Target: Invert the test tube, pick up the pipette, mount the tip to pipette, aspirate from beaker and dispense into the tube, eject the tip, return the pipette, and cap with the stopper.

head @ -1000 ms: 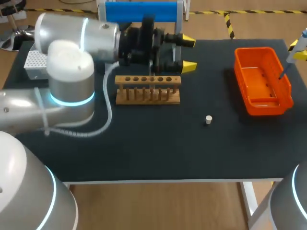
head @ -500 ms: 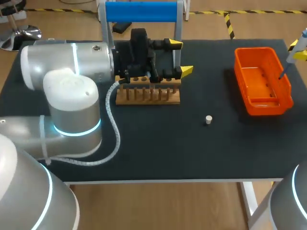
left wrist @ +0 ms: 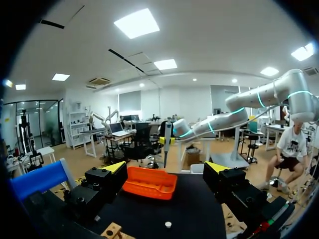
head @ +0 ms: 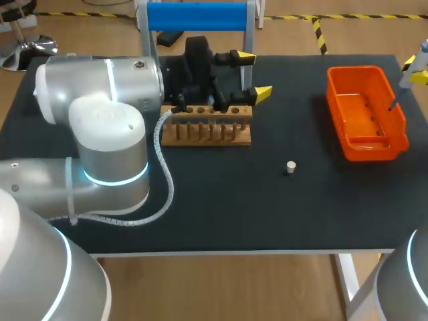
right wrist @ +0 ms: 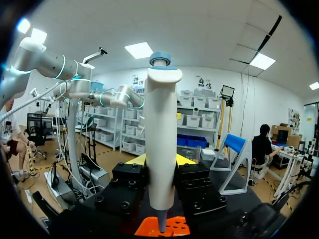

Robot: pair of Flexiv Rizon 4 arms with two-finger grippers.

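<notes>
- Left arm [head: 107,134]: enters from the left at the near edge, its grey elbow over the left part of the black table [head: 221,214], with a white cable looping beside it.
- Stopper [head: 290,166]: small and pale, it stands alone on the table right of the middle, well apart from the other items.
- Wooden rack [head: 207,132]: a row of holes along its top; it stands behind the stopper and to its left, just beside the left arm's wrist.
- Left gripper [head: 251,75]: held over the rack's far right end, pointing toward the table's right side. Its yellow-tipped fingers are spread wide with nothing between them. In its wrist view the stopper and the orange tray lie ahead.
- Orange tray [head: 366,144]: a long open bin on the right side of the table, its long axis running near to far.
- Right gripper [right wrist: 161,160]: clamped from both sides on the pipette [right wrist: 160,144], which is held upright with its blue-capped head up. The narrow end points down over the right side of the tray.
- Blue stand [head: 196,15]: a blue bar on a metal frame at the table's far edge, behind the left gripper.
</notes>
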